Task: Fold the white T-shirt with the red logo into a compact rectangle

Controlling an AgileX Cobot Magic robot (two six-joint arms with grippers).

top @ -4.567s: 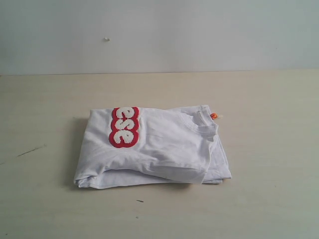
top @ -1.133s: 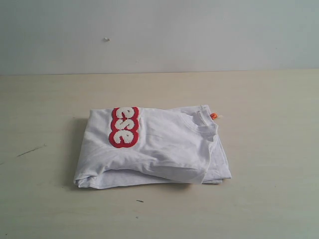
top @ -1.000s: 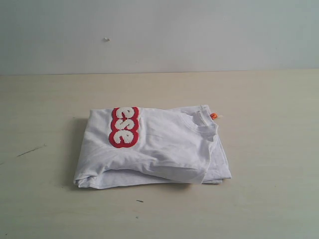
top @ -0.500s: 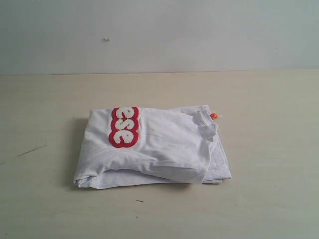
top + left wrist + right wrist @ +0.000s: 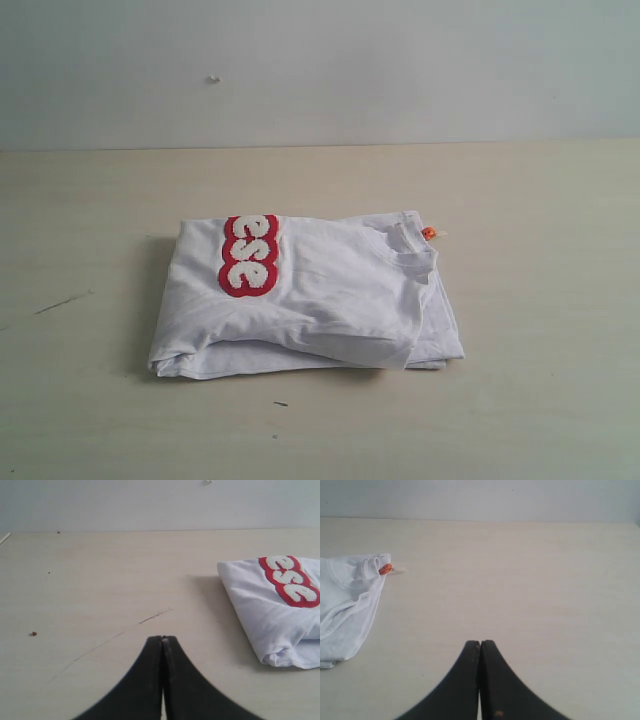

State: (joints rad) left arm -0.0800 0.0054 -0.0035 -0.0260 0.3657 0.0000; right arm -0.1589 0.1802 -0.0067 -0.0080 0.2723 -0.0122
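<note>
- White T-shirt: lies folded in a thick, roughly rectangular bundle near the middle of the desk. Nothing about it has shifted over the last few seconds; its edges and creases sit exactly as before.
- Red logo: on top of the bundle toward its left end. Only the letters "ese" show, and the rest is tucked under the fold.
- Orange neck tag: pokes out at the far right corner, just beside the ribbed collar.
- Left gripper: jaws pressed fully together with nothing held, over bare desk clear of the shirt's logo end.
- Right gripper: likewise closed tight and empty, apart from the collar end.
- Judgement: with the shirt lying still and both arms off the cloth, the fold looks finished or nearly so. A lower layer juts out slightly on the right.
- View notes: the exterior view shows the whole bundle but neither arm. Only the wrist views show the grippers, each catching one end of the shirt. The left wrist view also shows a thin scratch on the desk.
</note>
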